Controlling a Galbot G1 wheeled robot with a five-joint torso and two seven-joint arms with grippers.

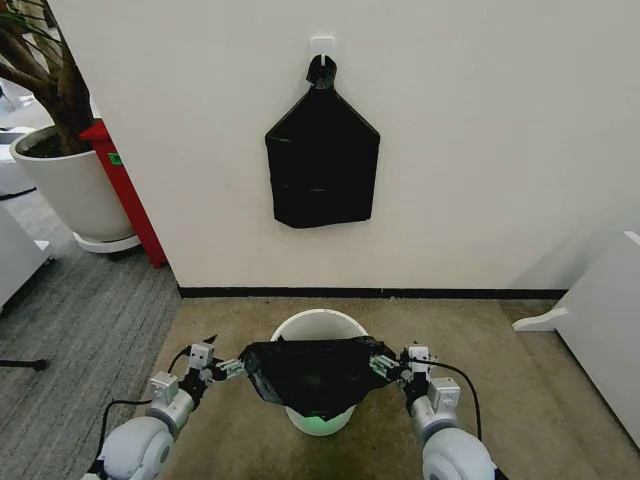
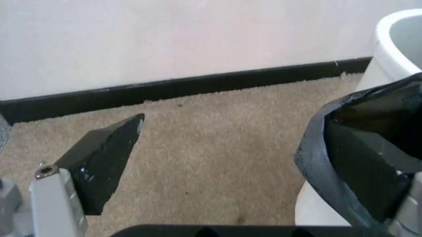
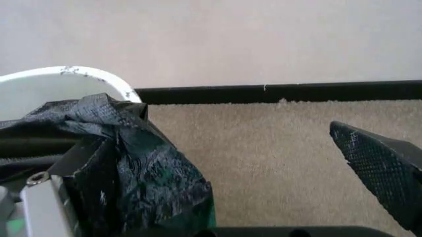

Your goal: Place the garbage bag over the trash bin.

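The white trash bin [image 1: 318, 320] stands on the beige carpet close to the wall, its greenish base towards me. The glossy black garbage bag [image 1: 315, 375] is stretched wide across the bin's near side, its mouth at rim height. My left gripper [image 1: 218, 366] is open at the bag's left end, with one finger [image 2: 362, 173] inside the bag's edge [image 2: 316, 148] and the other finger [image 2: 99, 160] free over the carpet. At the right end my right gripper [image 1: 398, 364] is open the same way: one finger wrapped in the bag [image 3: 125, 168], the other [image 3: 382, 165] bare. The bin's rim [image 3: 79, 74] shows behind.
A flat black bundle of bags [image 1: 322, 160] hangs from a wall hook above the bin. A large white plant pot [image 1: 70, 185] and a red stand [image 1: 128, 195] are at the back left. White furniture [image 1: 600, 320] stands at the right. Grey floor lies left.
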